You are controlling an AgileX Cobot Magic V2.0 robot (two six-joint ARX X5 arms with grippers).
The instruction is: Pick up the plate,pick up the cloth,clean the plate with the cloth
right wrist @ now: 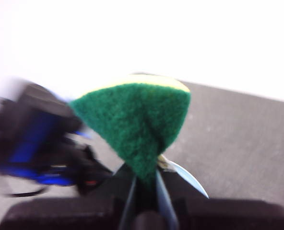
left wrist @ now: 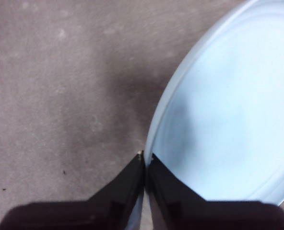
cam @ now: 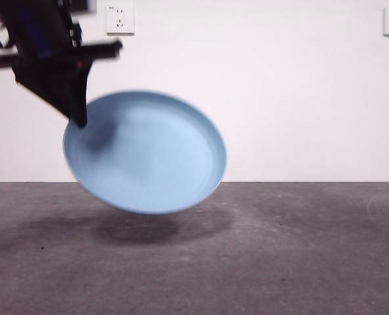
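Black jaws of your left gripper (left wrist: 145, 158) pinch tight on the rim of the plate (left wrist: 228, 110). It hangs in the air, tipped up on its edge, well above the table (cam: 299, 262), with its hollow side facing the front camera.

Your right gripper (right wrist: 144, 184) is squeezed on the cloth (right wrist: 135, 122) (really a little sponge), with the green rough side showing and a thin yellow strip behind. In the front view you cannot see it.

To wipe well, I think you should hold the plate steady, bring the cloth to the hollow blue face, and rub gently. A hard push could twist the plate, since only a bit of its rim is held.
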